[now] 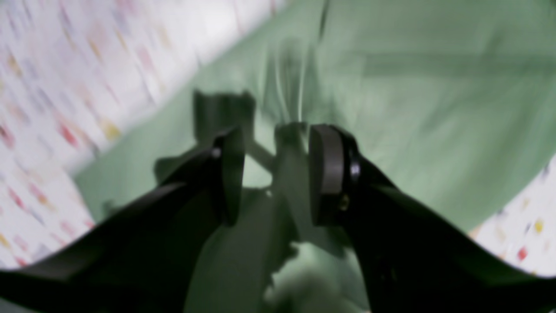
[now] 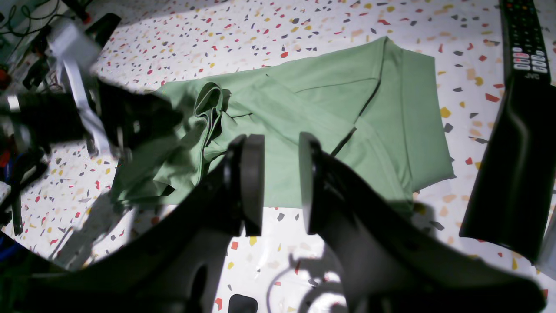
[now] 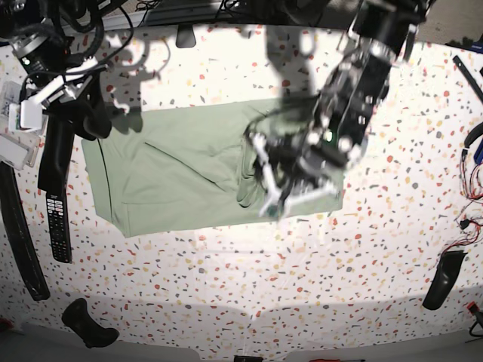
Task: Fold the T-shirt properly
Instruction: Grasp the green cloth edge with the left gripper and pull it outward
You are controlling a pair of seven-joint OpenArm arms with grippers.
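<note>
Left wrist view, though blurred, shows the left gripper [image 1: 273, 174] with its fingers [image 1: 323, 174] spread and nothing between them, the T-shirt [image 1: 434, 108] lying below. Right wrist view shows the right gripper [image 2: 280, 182] low in the frame, fingers parted on nothing, the T-shirt folded square at its right end but crumpled at frame left. Base view shows it mid-surface [image 3: 226, 302], partly folded; I judge smoothing and final folds remain.
</note>
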